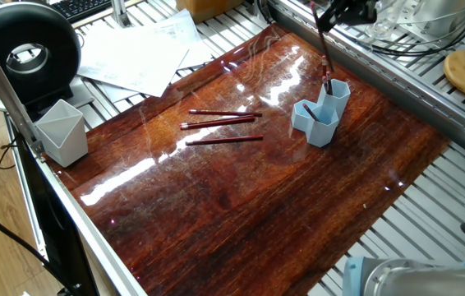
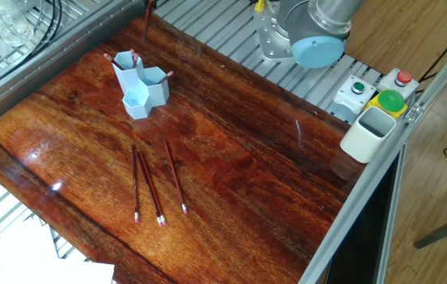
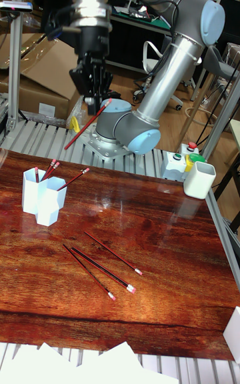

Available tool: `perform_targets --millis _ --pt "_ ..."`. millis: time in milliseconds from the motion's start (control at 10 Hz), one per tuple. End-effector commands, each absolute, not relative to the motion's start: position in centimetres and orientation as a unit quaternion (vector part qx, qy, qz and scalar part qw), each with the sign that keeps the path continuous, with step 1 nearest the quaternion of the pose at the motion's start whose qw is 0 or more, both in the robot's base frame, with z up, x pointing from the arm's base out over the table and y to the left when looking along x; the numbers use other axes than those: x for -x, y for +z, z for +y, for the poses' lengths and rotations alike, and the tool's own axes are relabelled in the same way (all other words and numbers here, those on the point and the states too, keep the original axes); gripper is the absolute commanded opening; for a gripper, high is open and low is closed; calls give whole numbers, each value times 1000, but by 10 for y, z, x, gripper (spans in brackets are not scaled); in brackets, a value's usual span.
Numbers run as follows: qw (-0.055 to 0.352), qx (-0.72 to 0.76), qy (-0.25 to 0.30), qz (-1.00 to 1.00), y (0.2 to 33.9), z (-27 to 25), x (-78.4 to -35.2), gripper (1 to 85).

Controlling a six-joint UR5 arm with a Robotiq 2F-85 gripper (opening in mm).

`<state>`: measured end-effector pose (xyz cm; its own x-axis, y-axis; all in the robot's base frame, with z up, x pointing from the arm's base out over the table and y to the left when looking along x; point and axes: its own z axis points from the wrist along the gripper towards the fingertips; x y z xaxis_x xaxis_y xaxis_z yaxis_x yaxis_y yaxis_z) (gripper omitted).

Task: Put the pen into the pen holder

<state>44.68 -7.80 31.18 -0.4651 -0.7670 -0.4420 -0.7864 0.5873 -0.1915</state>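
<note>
Robotics lab or test cell, not a home. Industrial arm (image 3: pixel 167 84) bolted to a slotted aluminium bench (image 2: pixel 231 47), with a glossy wooden board (image 1: pixel 249 181) laid on top as work surface. Below and to the far side of the gripper (image 3: pixel 93 94): a control box with red and green push buttons (image 2: pixel 389 95). Aluminium profile framing (image 3: pixel 15 44) off to its side. Behind it, cardboard boxes (image 3: pixel 40 84) and office chairs (image 3: pixel 157 64). Across the board from it: keyboard (image 1: pixel 85 8), loose papers (image 1: pixel 134 53), cables (image 1: pixel 413 41).

Bright overhead light glares white off the glossy table (image 1: pixel 216 197); frames sharp.
</note>
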Motion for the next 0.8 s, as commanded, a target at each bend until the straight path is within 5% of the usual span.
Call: perform_targets --millis 0,700 --pt "277 461 21 843 296 -76 -456 10" --pt "275 453 49 847 283 -68 -449 10"
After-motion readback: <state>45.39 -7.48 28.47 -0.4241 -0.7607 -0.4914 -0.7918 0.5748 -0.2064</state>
